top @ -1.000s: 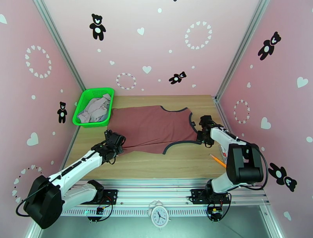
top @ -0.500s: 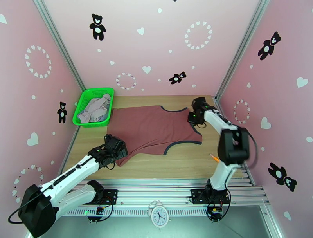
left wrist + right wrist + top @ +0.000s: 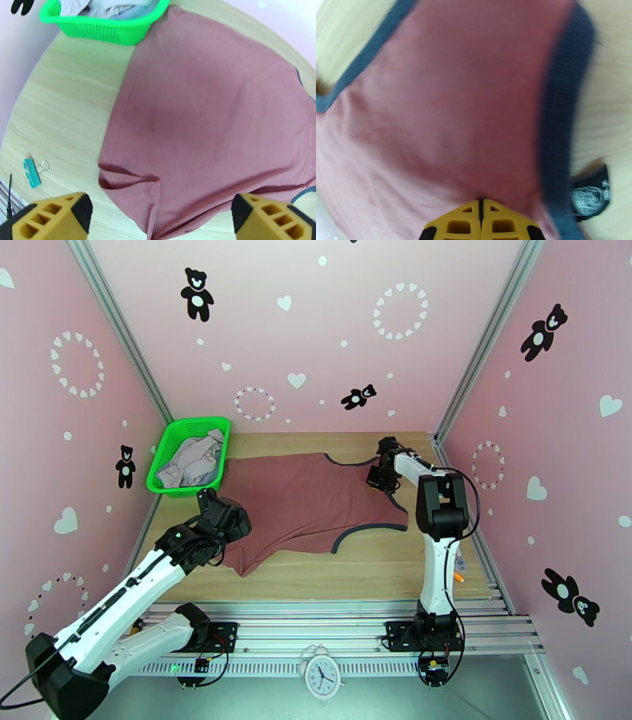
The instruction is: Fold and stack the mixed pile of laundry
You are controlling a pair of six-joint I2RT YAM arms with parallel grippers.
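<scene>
**Top view.** We are seeing bright, even light falling from above. Only faint, soft-edged shadows are lying on the bench (image 3: 355, 568), and nothing is glaring.

**Left wrist view.** We are noting strong fisheye bowing toward the corners. A dim shaded patch is lying across the middle of the brick-red tank top (image 3: 205, 114), and the rest is appearing sharp.

**Right wrist view.** We are looking at heavy blur. The cloth and its dark trim (image 3: 559, 118) are smearing out of focus, while the right pincer (image 3: 481, 223) is rendering crisp at the lower edge.
</scene>
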